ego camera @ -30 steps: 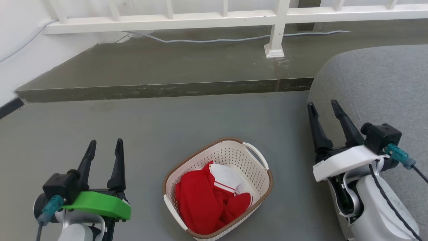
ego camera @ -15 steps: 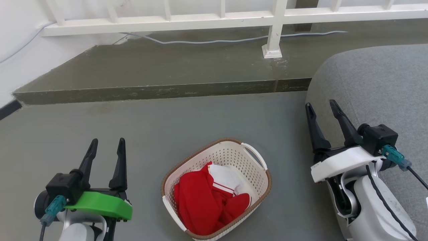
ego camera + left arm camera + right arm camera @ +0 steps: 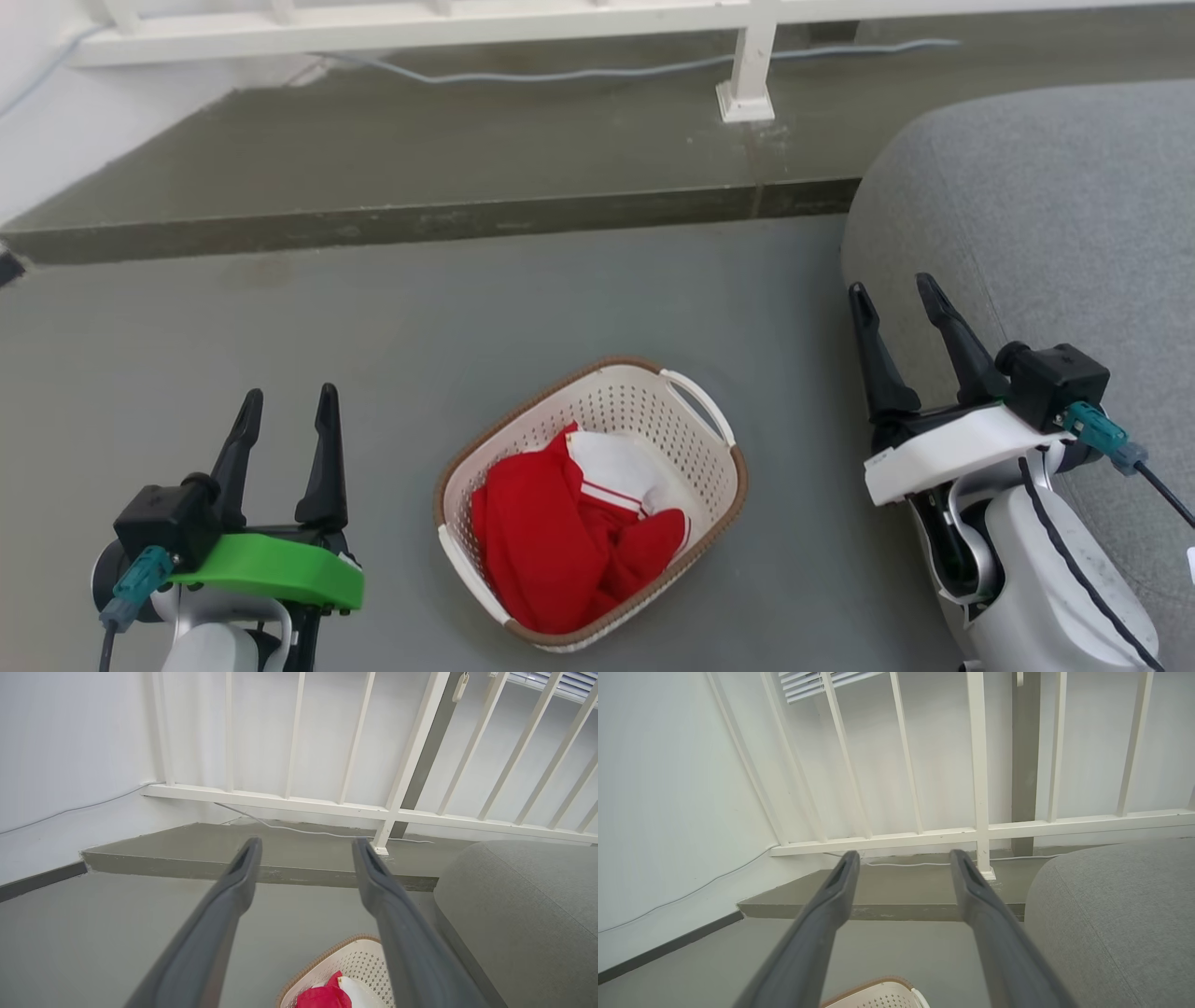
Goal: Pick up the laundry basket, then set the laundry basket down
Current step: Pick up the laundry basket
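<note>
The laundry basket (image 3: 709, 467), cream-white and perforated with a brown rim, stands on the grey floor in the lower middle of the head view, holding a red and white garment (image 3: 569, 532). A white handle (image 3: 695, 403) shows at its far right end. My left gripper (image 3: 288, 403) is open at the lower left, well apart from the basket. My right gripper (image 3: 890, 291) is open at the right, above and clear of it. The basket's far rim peeks in at the bottom of the left wrist view (image 3: 322, 963) and the right wrist view (image 3: 873, 983). Both wrist views show empty, spread fingers.
A grey upholstered cushion (image 3: 1046, 215) rises on the right, close to my right arm. A raised concrete step (image 3: 420, 219) crosses the floor ahead, with a white railing post (image 3: 744, 89), a loose cable (image 3: 560, 73) and a white wall behind it.
The head camera has tilted down and shifted, so the step and railing sit higher in view. Both grippers stay open and hold much the same pose; the basket rests where it was.
</note>
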Controlling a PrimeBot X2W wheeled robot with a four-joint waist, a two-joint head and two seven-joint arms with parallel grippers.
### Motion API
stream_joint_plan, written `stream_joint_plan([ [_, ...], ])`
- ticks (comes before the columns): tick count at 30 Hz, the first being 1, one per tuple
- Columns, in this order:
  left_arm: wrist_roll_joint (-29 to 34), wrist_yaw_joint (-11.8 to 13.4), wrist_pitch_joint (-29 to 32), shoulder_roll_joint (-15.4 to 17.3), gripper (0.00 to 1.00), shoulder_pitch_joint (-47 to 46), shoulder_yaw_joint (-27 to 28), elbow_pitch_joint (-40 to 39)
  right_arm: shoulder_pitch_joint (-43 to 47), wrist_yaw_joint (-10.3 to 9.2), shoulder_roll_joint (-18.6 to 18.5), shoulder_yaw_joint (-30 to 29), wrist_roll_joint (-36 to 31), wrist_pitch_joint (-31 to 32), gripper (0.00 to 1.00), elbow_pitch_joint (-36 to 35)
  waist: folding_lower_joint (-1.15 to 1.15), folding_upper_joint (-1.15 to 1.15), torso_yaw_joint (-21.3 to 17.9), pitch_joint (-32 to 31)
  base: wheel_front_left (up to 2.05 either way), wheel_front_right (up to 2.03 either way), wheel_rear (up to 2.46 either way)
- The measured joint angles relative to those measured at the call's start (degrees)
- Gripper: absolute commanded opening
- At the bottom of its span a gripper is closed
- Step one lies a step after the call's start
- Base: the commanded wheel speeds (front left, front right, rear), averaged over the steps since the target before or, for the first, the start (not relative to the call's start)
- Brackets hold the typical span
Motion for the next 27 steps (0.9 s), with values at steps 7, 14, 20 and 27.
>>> stream_joint_plan([
  [7, -1.0, -0.1, 0.0, -0.1, 1.00, -0.2, 0.1, 2.6, -1.6, 0.23, 0.2, -0.2, -0.4, 0.0, 1.00, -0.7, 0.00, 0.00, -1.1, 3.3, 0.00, 0.00, 0.00],
  [14, -5.0, -0.2, 0.0, -0.3, 1.00, -2.9, 1.6, 7.1, -3.3, 0.54, 0.5, -0.8, -0.5, 0.0, 1.00, -1.4, 0.00, 0.00, -2.2, 7.4, 0.00, 0.00, 0.00],
  [20, -8.2, -0.5, 2.0, -0.4, 1.00, -5.9, 1.8, 11.5, -4.8, 0.54, 0.8, -1.5, -1.0, 0.0, 1.00, -2.4, 0.00, 0.00, -3.0, 11.2, 0.00, 0.00, 0.00],
  [27, -11.2, -0.5, 4.2, -0.5, 1.00, -10.4, 1.9, 17.7, -6.9, 0.55, 1.0, -1.9, -1.5, -0.1, 1.00, -3.3, 0.00, 0.00, -3.4, 15.9, 0.00, 0.00, 0.00],
])
